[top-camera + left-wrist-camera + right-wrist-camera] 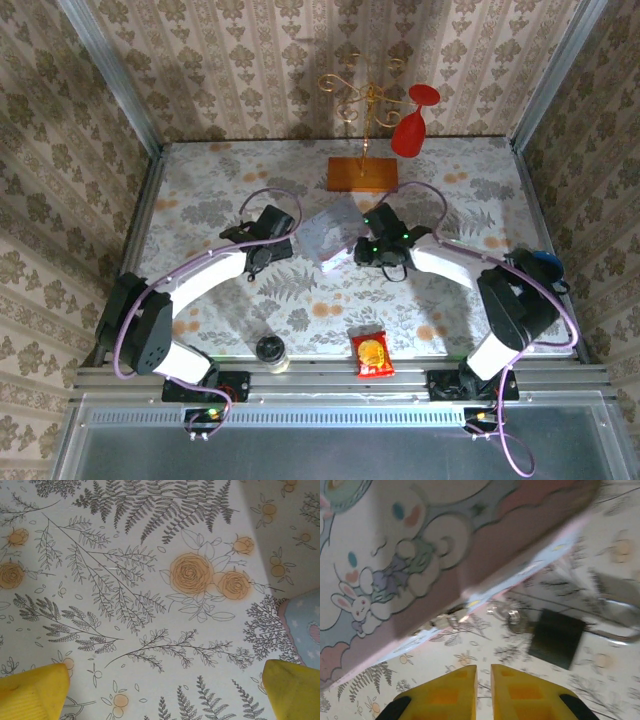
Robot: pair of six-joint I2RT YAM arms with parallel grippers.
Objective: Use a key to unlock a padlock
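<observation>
The padlock (556, 638) is a small dark block lying on the floral table cloth, its silver shackle (620, 630) pointing right. A blurred silver key ring (512, 616) lies at its left end, and I cannot make out the key itself. My right gripper (484, 668) is shut with nothing in it, just short of the lock and left of it. The pale cartoon-printed tin (420, 555) stands tilted over that spot. My left gripper (164, 674) is open above bare cloth, and the tin's corner (306, 630) is to its right. From above, both grippers (270, 232) (381, 247) flank the tin (334, 232).
A gold stand on a wooden base (362, 172) holds a red wine glass (413, 122) at the back. A red snack packet (371, 354) and a dark-lidded jar (272, 351) sit at the near edge. A blue object (546, 263) lies by the right arm.
</observation>
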